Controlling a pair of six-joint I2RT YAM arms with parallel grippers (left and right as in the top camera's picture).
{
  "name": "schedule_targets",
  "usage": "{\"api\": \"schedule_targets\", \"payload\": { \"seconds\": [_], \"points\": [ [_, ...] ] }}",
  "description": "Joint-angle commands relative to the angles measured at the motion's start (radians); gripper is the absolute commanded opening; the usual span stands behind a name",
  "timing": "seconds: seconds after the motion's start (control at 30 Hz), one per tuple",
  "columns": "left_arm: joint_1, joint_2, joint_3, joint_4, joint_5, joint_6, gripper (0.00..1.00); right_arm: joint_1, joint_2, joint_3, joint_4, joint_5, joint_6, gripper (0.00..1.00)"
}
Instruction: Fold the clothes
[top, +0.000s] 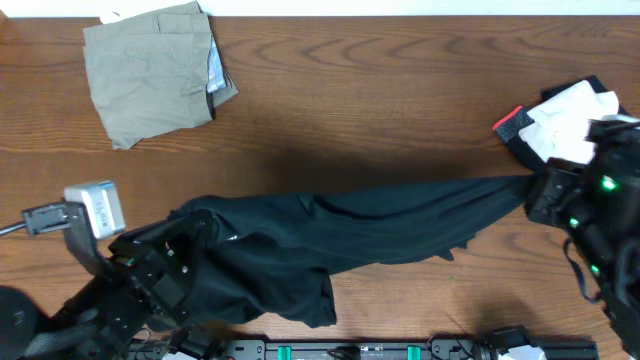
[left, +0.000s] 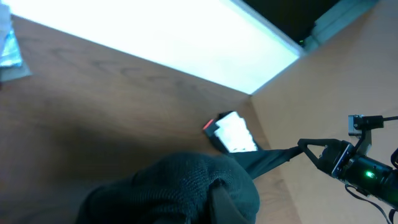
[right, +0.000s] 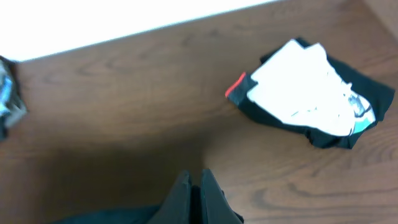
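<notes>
While black T-shirt (top: 380, 235) stretches taut, left end effector (top: 170, 250) and right end effector (top: 533, 185) each pinch one end.

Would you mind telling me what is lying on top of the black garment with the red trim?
A crumpled white top covers most of the black garment; only its edges show, and its middle is hidden.

Bare table (top: 380, 90) between khaki piece (top: 150, 75) and white-topped pile (top: 565, 115); stretched black T-shirt (top: 380, 225) across the near side, perhaps lifted.
</notes>
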Motion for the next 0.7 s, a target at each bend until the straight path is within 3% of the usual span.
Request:
{"api": "schedule_targets", "payload": {
  "seconds": [0.0,0.2,0.43,0.67],
  "points": [
    [-0.002,0.033,0.069,0.026,0.022,0.014,0.06,-0.005,-0.01,0.102,-0.018,0.015,0.009,0.01],
    [-0.002,0.122,0.194,0.027,0.025,0.014,0.06,-0.005,-0.01,0.213,-0.064,0.03,0.009,0.02],
    [-0.002,0.184,0.256,0.027,0.01,0.013,0.06,-0.006,0.006,0.218,-0.077,0.041,0.01,0.01],
    [-0.002,0.284,0.256,0.024,-0.245,0.015,0.06,-0.006,0.084,0.218,-0.039,0.101,0.029,0.01]
  ]
}}
